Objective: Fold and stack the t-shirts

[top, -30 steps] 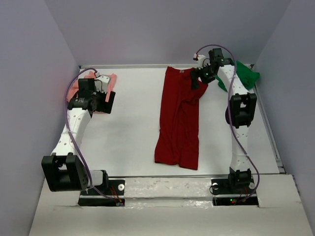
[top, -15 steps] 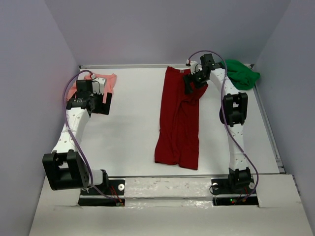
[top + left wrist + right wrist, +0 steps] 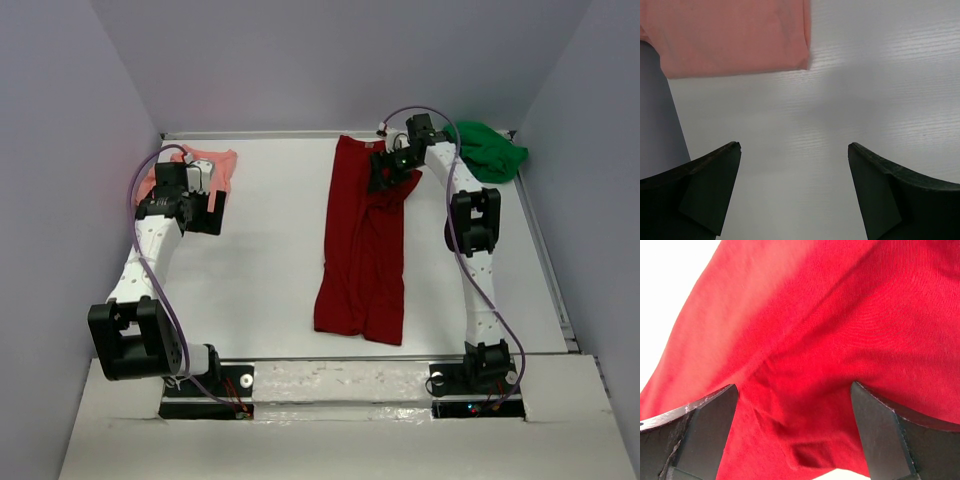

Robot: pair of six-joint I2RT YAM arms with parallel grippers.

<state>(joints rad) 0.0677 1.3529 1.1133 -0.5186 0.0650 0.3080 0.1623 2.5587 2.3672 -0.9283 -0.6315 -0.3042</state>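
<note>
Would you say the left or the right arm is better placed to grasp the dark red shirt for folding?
Right: the right pincer, open, hangs over the far end of the dark red shirt; the left pincer sits beside the pink shirt.

surface: white table [image 3: 262, 250] | enclosure: pale lilac walls [image 3: 330, 60] on three sides | right edge: metal rail [image 3: 547, 262]

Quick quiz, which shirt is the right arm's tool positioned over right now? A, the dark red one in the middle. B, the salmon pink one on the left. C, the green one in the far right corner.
A: in the right wrist view the open right tool has only the dark red shirt beneath it.
</note>
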